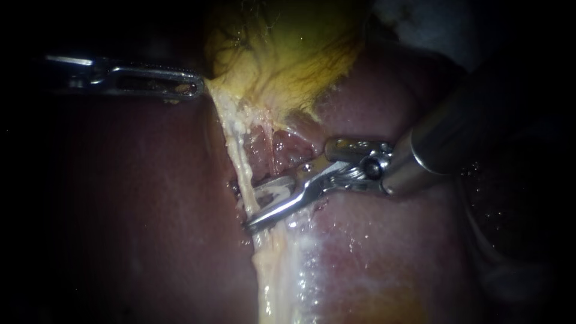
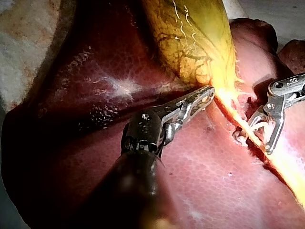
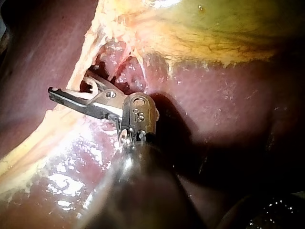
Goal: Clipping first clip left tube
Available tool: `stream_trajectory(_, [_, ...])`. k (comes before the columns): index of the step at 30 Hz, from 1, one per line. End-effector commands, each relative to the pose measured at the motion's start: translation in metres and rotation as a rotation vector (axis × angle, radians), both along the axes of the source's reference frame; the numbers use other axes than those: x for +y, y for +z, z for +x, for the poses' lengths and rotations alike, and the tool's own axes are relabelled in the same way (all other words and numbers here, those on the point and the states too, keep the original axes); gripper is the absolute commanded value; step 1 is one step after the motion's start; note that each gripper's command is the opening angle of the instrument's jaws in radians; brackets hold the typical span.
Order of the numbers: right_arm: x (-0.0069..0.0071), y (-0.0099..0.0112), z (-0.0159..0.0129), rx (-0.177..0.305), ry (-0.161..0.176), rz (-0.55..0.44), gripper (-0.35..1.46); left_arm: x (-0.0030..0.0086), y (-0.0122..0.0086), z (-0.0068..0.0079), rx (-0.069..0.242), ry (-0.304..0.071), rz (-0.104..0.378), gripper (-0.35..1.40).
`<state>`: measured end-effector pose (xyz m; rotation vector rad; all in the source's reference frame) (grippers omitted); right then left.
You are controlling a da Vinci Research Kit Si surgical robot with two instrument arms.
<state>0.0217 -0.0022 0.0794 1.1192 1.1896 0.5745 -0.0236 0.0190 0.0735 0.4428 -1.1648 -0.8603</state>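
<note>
The yellow gallbladder [image 1: 282, 54] lies on the dark red liver [image 1: 150, 198]. A pale tube [image 1: 239, 159] runs down from its neck. My right instrument [image 1: 253, 207] has its jaws open, one on each side of this tube, with a white clip [image 1: 273, 191] showing between them. In the right wrist view the same jaws [image 3: 71, 85] reach across the pale tube [image 3: 78, 67]. My left instrument [image 1: 195, 90] is shut on the gallbladder's lower edge. The left wrist view shows those jaws [image 2: 207, 93] at the gallbladder [image 2: 190, 38] neck.
Raw pink tissue [image 1: 282, 144] lies exposed just right of the tube, beside the right instrument's wrist [image 1: 360, 159]. A pale fatty band [image 1: 276, 276] continues downward from the tube. Liver [image 2: 205, 167] surrounds both instruments.
</note>
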Motion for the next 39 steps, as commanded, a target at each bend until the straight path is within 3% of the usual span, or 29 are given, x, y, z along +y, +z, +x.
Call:
stream_trajectory(1, [-0.0002,-0.0001,0.0001,0.014,-0.003,-0.006,0.53,0.0,0.0,0.0,0.0,0.0,0.0,-0.35])
stream_trajectory(8, [-0.0013,-0.0018,0.0009,0.116,-0.027,-0.027,0.5,0.0,0.0,0.0,0.0,0.0,0.0,-0.35])
stream_trajectory(12, [-0.0023,-0.0028,0.0012,0.135,-0.053,-0.036,0.48,0.0,0.0,0.0,0.0,0.0,0.0,-0.35])
stream_trajectory(19, [-0.003,-0.0035,0.0017,0.147,-0.065,-0.045,0.31,0.0,0.0,0.0,0.0,0.0,0.0,-0.35])
stream_trajectory(24, [-0.0024,-0.0039,0.0013,0.148,-0.065,-0.041,-0.22,0.0,0.0001,-0.0001,0.0,0.0,0.0,-0.35])
stream_trajectory(26, [-0.0022,-0.004,0.0012,0.148,-0.065,-0.039,-0.35,0.0,0.0001,-0.0001,0.0,0.0,0.0,-0.35])
stream_trajectory(39, [-0.0019,-0.004,0.0012,0.146,-0.065,-0.033,-0.35,0.0,0.0001,-0.0001,0.0,0.0,0.0,-0.35])
